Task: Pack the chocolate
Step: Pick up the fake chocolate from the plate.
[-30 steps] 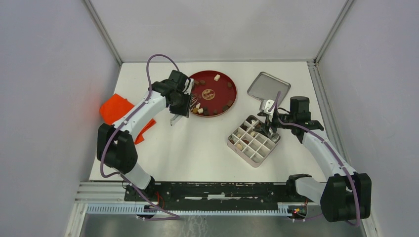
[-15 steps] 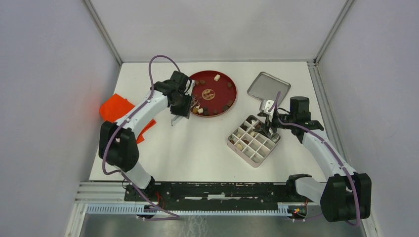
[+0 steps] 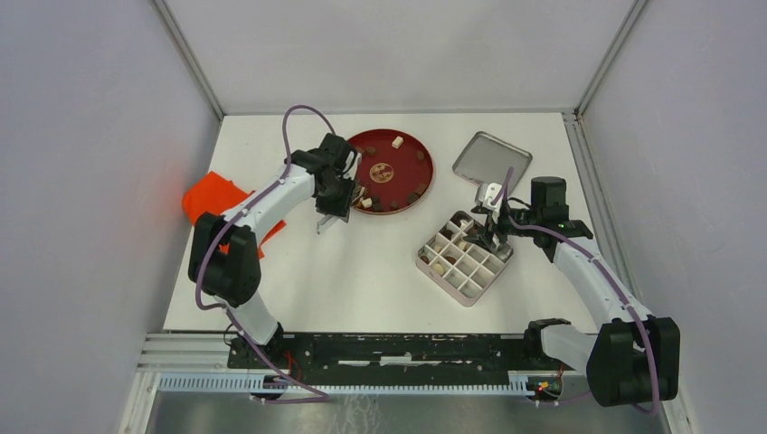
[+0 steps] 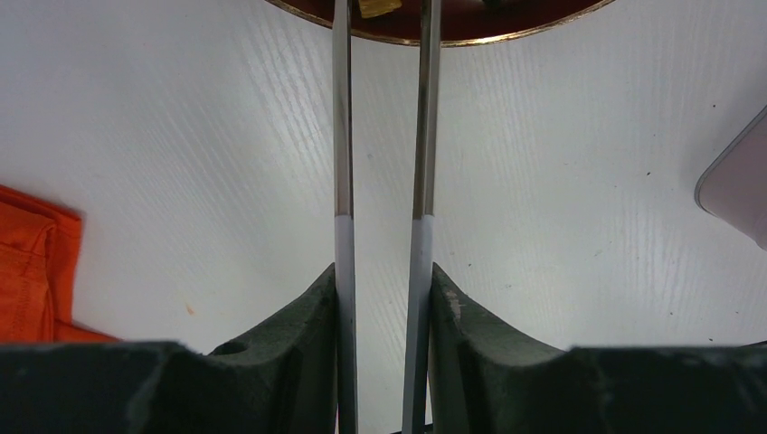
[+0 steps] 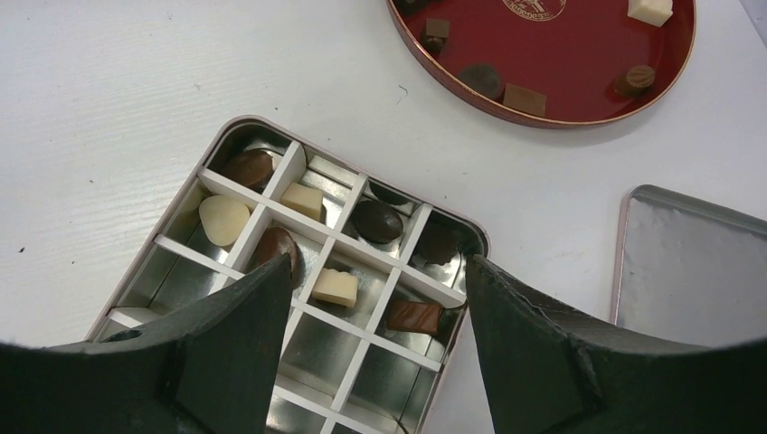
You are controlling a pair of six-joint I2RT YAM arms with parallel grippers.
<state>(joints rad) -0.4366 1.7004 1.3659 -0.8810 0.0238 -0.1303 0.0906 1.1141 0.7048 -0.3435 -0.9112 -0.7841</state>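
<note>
My left gripper (image 3: 346, 194) is shut on metal tweezers (image 4: 342, 136), whose two arms reach to the near rim of the red plate (image 3: 402, 158). A light brown chocolate (image 4: 380, 7) lies between the arms at the frame's top edge. The tips are out of view, so I cannot tell if they pinch it. Several chocolates lie on the plate (image 5: 579, 54). My right gripper (image 3: 491, 231) is open and empty (image 5: 375, 267), just above the divided tin box (image 3: 434, 268). Its cells hold several pieces, such as a white one (image 5: 222, 220) and a dark one (image 5: 377, 220).
The tin's lid (image 3: 493, 161) lies flat behind the box, right of the plate, and shows in the right wrist view (image 5: 696, 262). An orange cloth (image 3: 213, 203) lies at the table's left edge, beside my left arm. Grey walls enclose the table.
My left arm has moved down slightly, keeping the tweezers at the plate's near-left rim. The right arm and the box have not moved.
</note>
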